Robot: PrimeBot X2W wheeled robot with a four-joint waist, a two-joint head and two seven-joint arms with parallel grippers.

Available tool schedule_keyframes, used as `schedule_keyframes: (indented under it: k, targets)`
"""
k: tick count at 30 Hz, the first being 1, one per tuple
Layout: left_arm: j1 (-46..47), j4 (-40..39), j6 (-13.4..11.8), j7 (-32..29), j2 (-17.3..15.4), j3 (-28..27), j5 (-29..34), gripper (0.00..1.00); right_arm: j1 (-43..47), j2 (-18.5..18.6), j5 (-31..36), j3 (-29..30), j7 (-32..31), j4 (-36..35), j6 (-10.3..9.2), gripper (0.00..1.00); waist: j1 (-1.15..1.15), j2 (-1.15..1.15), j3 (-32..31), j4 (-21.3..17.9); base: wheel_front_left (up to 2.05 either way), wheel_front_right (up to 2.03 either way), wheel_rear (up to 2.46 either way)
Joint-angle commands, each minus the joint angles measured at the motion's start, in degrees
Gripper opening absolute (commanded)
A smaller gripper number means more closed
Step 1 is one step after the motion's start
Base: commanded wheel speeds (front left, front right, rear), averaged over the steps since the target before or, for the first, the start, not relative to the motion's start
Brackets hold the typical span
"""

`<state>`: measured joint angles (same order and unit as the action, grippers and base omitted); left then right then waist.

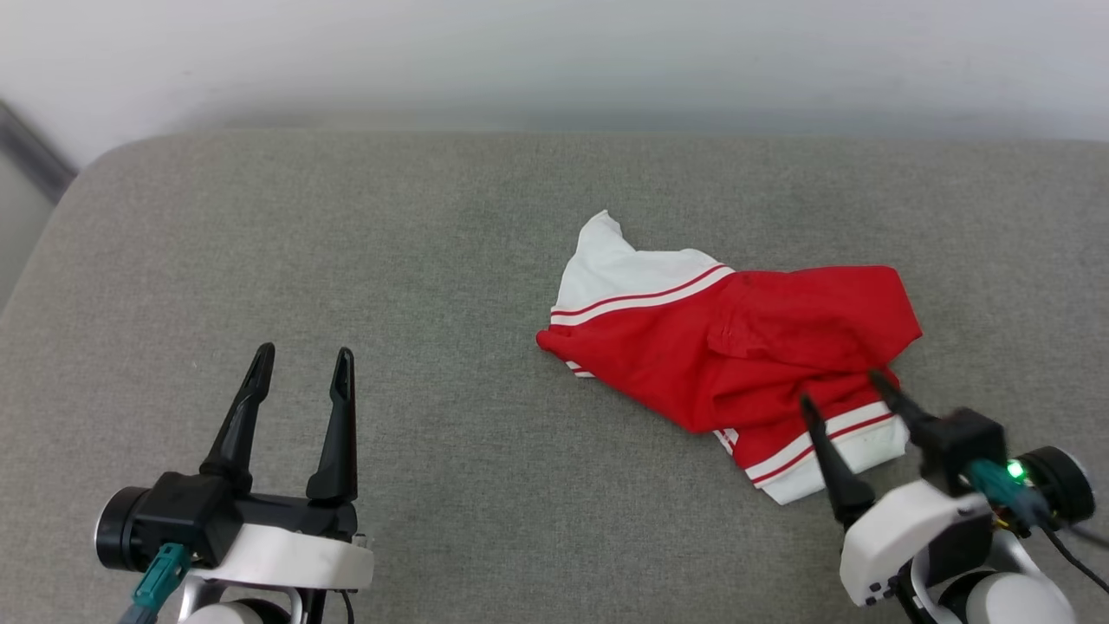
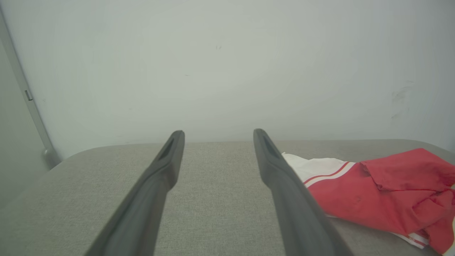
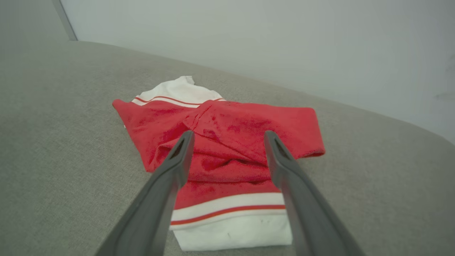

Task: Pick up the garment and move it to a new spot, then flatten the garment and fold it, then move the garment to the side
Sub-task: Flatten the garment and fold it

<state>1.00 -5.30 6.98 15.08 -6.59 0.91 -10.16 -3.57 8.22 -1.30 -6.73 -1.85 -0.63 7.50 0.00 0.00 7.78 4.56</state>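
Two hands, both spread wide and both holding nothing, that was me at this point. My left hand (image 1: 304, 349) hung over bare grey tabletop (image 1: 346, 243) at my lower left, well apart from the garment (image 1: 736, 347). Its fingers pointed toward the pale wall (image 1: 554, 61) behind the far edge. In that wrist's view the left hand (image 2: 218, 132) had the garment (image 2: 373, 192) off to its right, with plain grey fabric in front of it.

The garment lay crumpled on the right half of the tabletop. The red body was bunched up and folded over itself, and one white sleeve poked out at the far left. A white part with the red-and-white stripe trim was at the end nearest me. My right hand (image 1: 840, 386) was right at that near end, fingers angled over the striped band. In its own view the right hand (image 3: 229, 133) had a finger on each side of the rumpled red middle (image 3: 231, 121). Couldn't tell if the tips were touching cloth or just above it.

Other stuff around: the tabletop's rounded far-left corner, and a dark slanted strip (image 1: 30, 147) on the wall beyond it.
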Motion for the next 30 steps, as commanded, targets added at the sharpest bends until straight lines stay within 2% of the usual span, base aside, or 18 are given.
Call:
schedule_keyframes:
  k: [1,3,6,8,10,15,18,26,27,28,29,30]
  targets:
    - [0.9,0.2,0.2,0.1,0.3,-0.2,0.3,1.0,-1.1,3.0,-3.7,-2.7,-8.0,-0.6,-0.02,1.0,0.0,0.0,1.1,0.4,0.0,0.0,0.0]
    - [1.4,0.4,0.3,0.1,0.6,0.0,0.4,1.0,-1.8,7.3,-8.0,-7.0,-18.6,-2.1,-0.02,1.0,0.0,0.0,1.9,0.8,0.0,0.0,0.0]
    - [2.3,0.8,0.4,0.1,0.9,0.6,0.7,1.0,-2.9,11.0,-15.4,-10.1,-32.8,-4.6,-0.01,1.0,0.0,0.0,3.2,1.8,0.0,0.0,0.0]
    - [3.0,1.0,0.4,0.1,1.1,1.1,0.9,1.0,-3.9,13.3,-17.8,-11.6,-39.6,-6.0,-0.02,1.0,0.0,0.0,4.0,2.7,0.0,0.0,0.0]
    - [3.6,1.1,0.4,0.1,1.4,1.5,0.8,1.0,-5.3,14.4,-19.0,-12.1,-43.5,-6.4,-0.01,1.0,0.0,0.0,4.8,3.6,0.0,0.0,0.0]
    - [4.5,1.6,0.5,0.1,1.6,2.1,0.6,1.0,-7.2,15.9,-18.1,-13.2,-46.5,-4.1,-0.02,1.0,0.0,0.0,6.3,5.8,0.0,0.0,0.0]
    - [5.2,1.8,0.5,0.1,1.6,2.5,0.4,1.0,-8.3,16.7,-16.1,-13.6,-45.9,-1.3,-0.02,1.0,0.0,0.0,7.2,7.4,0.0,0.0,0.0]
    - [5.2,2.2,0.5,0.1,1.6,2.9,-0.1,1.0,-7.8,16.1,-14.8,-15.6,-44.0,7.5,-0.02,1.0,0.0,0.0,8.7,9.7,0.0,0.0,0.0]
    - [5.2,2.3,0.5,0.1,1.6,2.8,-0.2,1.0,-7.6,16.4,-14.8,-16.5,-44.1,8.5,-0.02,0.75,0.0,0.0,8.7,9.7,0.0,0.0,0.0]
    - [5.2,2.4,0.5,0.1,1.6,2.8,-0.2,1.0,-7.6,16.7,-14.8,-17.3,-43.9,9.2,-0.02,0.33,0.0,0.0,8.7,9.6,0.0,0.0,0.0]
    - [5.1,2.6,0.5,0.1,1.5,2.8,-0.2,1.0,-7.8,17.2,-14.8,-18.1,-43.7,9.7,-0.02,0.0,0.0,0.0,8.5,9.4,0.0,0.0,0.0]
    - [5.0,2.8,0.5,0.1,1.5,2.8,-0.2,1.0,-7.8,17.8,-15.2,-18.9,-43.4,10.1,-0.02,0.0,0.0,0.0,8.2,9.1,0.0,0.0,0.0]
